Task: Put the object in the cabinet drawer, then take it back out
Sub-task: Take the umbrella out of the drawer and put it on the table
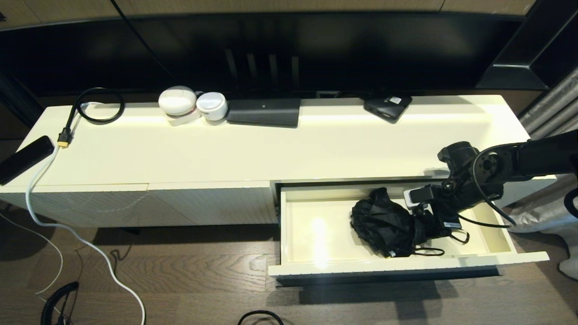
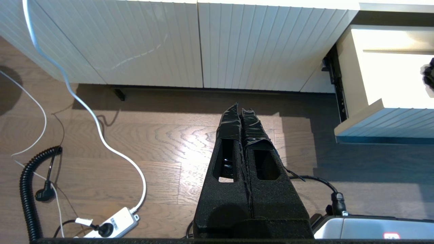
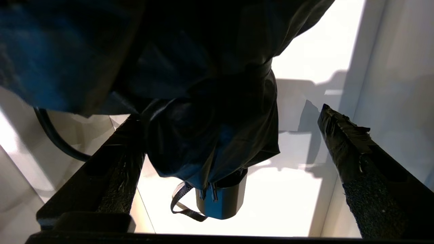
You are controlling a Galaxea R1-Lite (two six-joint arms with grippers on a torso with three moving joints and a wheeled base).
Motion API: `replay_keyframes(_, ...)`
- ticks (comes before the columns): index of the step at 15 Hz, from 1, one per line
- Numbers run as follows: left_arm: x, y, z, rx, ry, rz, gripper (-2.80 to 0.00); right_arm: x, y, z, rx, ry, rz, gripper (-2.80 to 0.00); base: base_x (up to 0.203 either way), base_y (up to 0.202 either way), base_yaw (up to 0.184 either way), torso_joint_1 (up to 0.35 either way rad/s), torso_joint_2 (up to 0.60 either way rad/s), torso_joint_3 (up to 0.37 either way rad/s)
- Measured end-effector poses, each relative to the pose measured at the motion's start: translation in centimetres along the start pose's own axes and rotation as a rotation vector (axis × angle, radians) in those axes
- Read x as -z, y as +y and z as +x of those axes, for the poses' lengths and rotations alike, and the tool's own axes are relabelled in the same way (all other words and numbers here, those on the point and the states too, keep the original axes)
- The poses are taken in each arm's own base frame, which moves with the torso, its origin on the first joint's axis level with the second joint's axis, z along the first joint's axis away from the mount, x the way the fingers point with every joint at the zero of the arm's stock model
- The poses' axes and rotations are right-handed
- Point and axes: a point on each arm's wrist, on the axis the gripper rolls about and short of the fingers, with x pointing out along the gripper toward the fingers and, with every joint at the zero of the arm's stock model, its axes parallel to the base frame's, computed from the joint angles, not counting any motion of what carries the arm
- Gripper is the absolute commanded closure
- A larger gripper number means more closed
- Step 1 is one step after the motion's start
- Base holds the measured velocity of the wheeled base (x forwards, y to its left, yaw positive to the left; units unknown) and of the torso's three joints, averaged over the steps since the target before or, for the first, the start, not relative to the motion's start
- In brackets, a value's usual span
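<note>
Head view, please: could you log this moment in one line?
folded black umbrella lying in open cabinet drawer | right claw open around it | left claw shut, parked

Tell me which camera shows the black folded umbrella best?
The head view: the black folded umbrella lies whole inside the open cream drawer. The right wrist view shows only part of it, close up, between the open right gripper's fingers. The left wrist view catches just a dark edge.

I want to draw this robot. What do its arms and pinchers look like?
The right arm is black, with round joints, thin black cables looping beside it and a small white-and-black camera near the wrist. Each end effector, right and left, has two long black fingers with rough foam padding, rectangular cut-outs and wrinkled black tape on the tips.
</note>
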Motion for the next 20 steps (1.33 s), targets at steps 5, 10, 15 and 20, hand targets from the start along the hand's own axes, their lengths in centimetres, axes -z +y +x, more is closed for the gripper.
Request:
replay_keyframes(5, 0.0, 0.0, 0.0, 0.000, 0.000, 0.000, 0.00, -0.6, -0.3, 0.0, 0.010, -0.010, -0.011, -2.80, 0.000, 0.000, 0.000, 0.000, 0.00, 0.000)
replay_keyframes(10, 0.0, 0.0, 0.0, 0.000, 0.000, 0.000, 0.00, -0.9, -0.2, 0.2, 0.005, -0.011, -0.019, -2.80, 0.000, 0.000, 0.000, 0.000, 0.00, 0.000)
replay_keyframes(15, 0.0, 0.0, 0.0, 0.000, 0.000, 0.000, 0.00, -1.1, -0.4, 0.5, 0.009, -0.014, -0.023, -2.80, 0.000, 0.000, 0.000, 0.000, 0.00, 0.000)
replay_keyframes(20, 0.0, 0.0, 0.0, 0.000, 0.000, 0.000, 0.00, -1.1, -0.2, 0.8, -0.004, -0.010, -0.021, 0.00, 0.000, 0.000, 0.000, 0.000, 0.00, 0.000)
